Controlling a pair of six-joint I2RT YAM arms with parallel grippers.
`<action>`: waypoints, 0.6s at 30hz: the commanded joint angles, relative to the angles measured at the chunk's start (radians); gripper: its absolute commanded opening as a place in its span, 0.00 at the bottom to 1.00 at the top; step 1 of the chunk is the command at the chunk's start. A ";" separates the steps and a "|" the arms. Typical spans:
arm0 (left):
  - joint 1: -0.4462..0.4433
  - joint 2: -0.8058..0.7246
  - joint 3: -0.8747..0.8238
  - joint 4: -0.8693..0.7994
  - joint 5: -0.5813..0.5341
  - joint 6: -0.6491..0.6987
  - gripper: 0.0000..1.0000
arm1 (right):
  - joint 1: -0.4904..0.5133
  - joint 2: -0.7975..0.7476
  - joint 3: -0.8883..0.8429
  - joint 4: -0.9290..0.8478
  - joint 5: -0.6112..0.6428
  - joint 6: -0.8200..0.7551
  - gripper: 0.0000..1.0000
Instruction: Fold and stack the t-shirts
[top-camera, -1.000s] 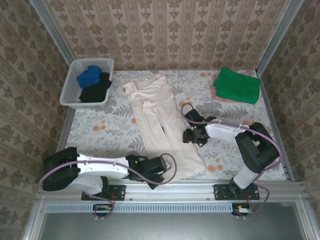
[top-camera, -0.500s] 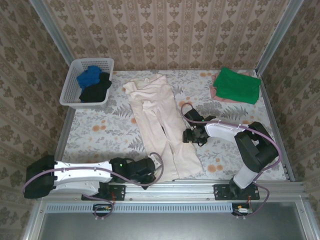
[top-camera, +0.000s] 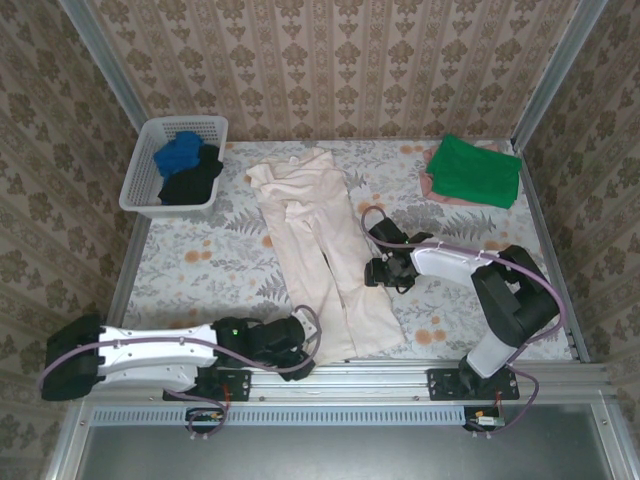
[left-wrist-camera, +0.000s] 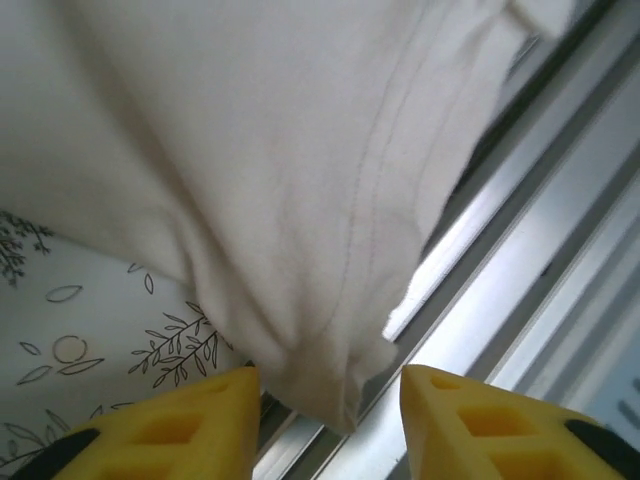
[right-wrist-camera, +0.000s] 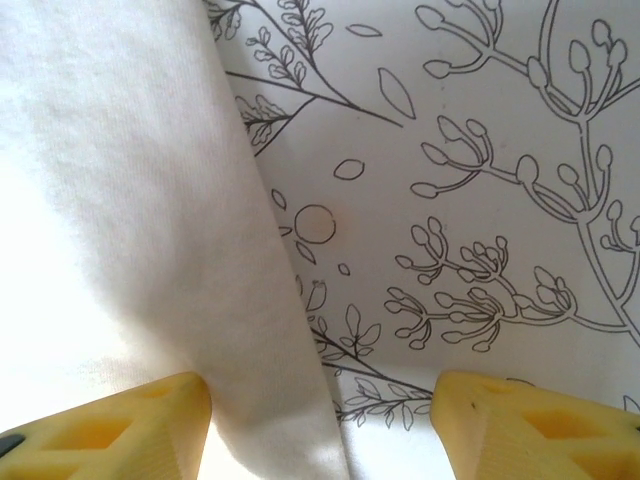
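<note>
A long cream t-shirt (top-camera: 320, 245) lies stretched from the back of the table to its near edge. My left gripper (top-camera: 308, 333) sits at the shirt's near left corner. In the left wrist view its yellow fingertips (left-wrist-camera: 205, 420) stand apart as the left gripper (left-wrist-camera: 330, 405) frames the loose hem corner (left-wrist-camera: 320, 370), which touches neither pad. My right gripper (top-camera: 376, 270) rests at the shirt's right edge. In the right wrist view the right gripper (right-wrist-camera: 320, 410) is open, with the cream edge (right-wrist-camera: 270, 400) lying between its fingers. A folded green t-shirt (top-camera: 475, 170) lies on a pink one (top-camera: 430, 186).
A white lattice basket (top-camera: 145, 165) at the back left holds blue cloth (top-camera: 178, 153) and black cloth (top-camera: 192, 183). The metal rail (left-wrist-camera: 530, 250) of the table's near edge runs right under the left gripper. The floral table cover (top-camera: 200, 250) lies bare on the left.
The left arm swung back to the left along the near edge, drawing the shirt's near hem wider. Its jaws then opened and let go of the hem. The right arm stayed put.
</note>
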 joint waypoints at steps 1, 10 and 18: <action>0.027 -0.097 0.015 -0.022 -0.080 0.026 0.54 | 0.034 0.002 -0.061 0.001 0.011 -0.004 0.66; 0.602 0.059 0.126 0.045 -0.055 0.134 0.63 | 0.160 -0.027 -0.100 -0.038 0.115 0.056 0.67; 0.922 0.635 0.481 0.164 0.081 0.271 0.51 | 0.230 -0.130 -0.166 -0.003 0.148 0.051 0.74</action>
